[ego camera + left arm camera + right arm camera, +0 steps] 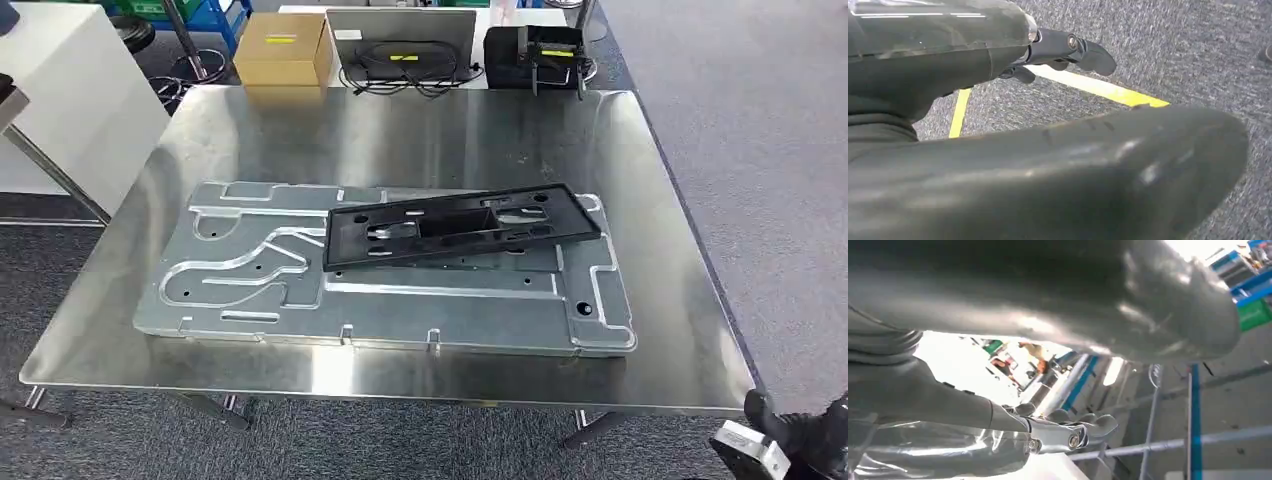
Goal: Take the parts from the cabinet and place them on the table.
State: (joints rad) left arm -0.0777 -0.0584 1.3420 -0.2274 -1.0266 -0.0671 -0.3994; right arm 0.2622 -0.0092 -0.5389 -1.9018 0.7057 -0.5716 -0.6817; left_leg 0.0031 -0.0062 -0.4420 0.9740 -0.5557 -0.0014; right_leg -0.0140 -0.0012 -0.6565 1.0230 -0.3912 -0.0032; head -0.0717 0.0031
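From the head view we see a shiny metal bench point(400, 130) carrying two parts. A large grey metal plate point(250, 270) with stamped channels lies flat across the middle of the bench. A long black plastic frame point(455, 226) lies on top of the plate, towards its far right, set slightly askew.

Our right robot hand point(800, 435) sits low at the near right corner of the bench, below its edge and well apart from both parts. In its wrist view the right robot hand point(1068, 432) holds nothing, its fingers loosely curled.

Our left robot hand point(1068, 50) hangs over grey carpet point(1198, 50) marked with yellow tape point(1098, 87). It holds nothing; its fingers are slightly bent and apart.

Beyond the bench stand a cardboard box point(283, 48) and a black device point(535, 55).
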